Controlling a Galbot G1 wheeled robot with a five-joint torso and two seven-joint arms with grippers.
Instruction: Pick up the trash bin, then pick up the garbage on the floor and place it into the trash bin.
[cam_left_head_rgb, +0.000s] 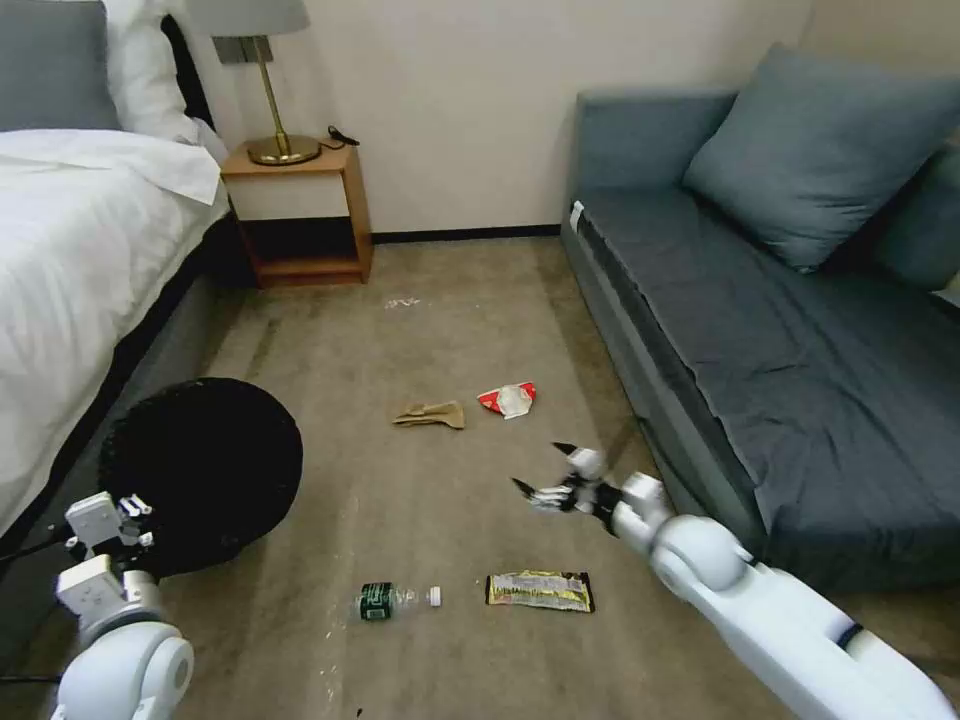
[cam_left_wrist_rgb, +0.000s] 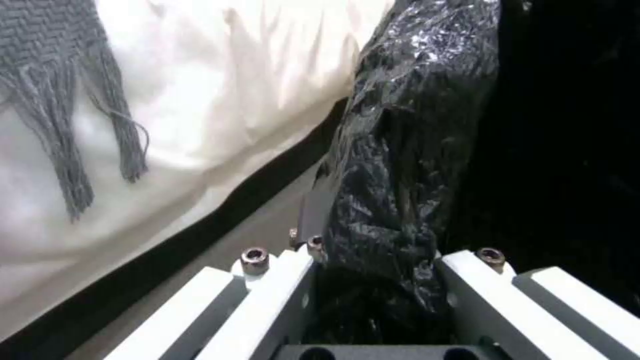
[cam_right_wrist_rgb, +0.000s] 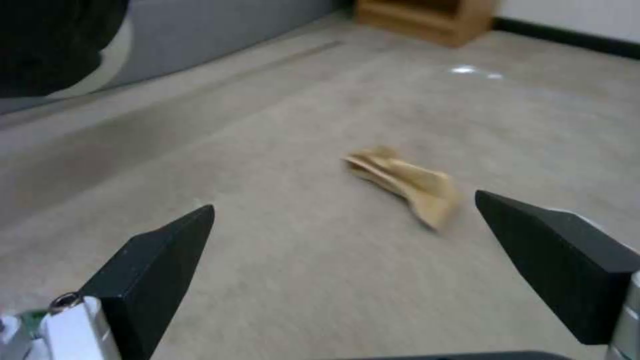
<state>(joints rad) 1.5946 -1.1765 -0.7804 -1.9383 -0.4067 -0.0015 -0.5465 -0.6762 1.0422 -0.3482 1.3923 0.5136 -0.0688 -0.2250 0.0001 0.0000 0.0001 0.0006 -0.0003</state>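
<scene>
Tan paper (cam_right_wrist_rgb: 407, 186) lies ahead of the spread right pincer (cam_right_wrist_rgb: 347, 272).

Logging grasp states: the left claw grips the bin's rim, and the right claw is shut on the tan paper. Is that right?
Partly. The left claw does grip the bin at its rim, but the right claw is open and holds nothing. The right wrist view shows the tan paper lying on the floor beyond its tips.

No legible text: the bottle (cam_left_head_rgb: 396, 600) label and the snack wrapper (cam_left_head_rgb: 540, 590) print are too small to read.
</scene>
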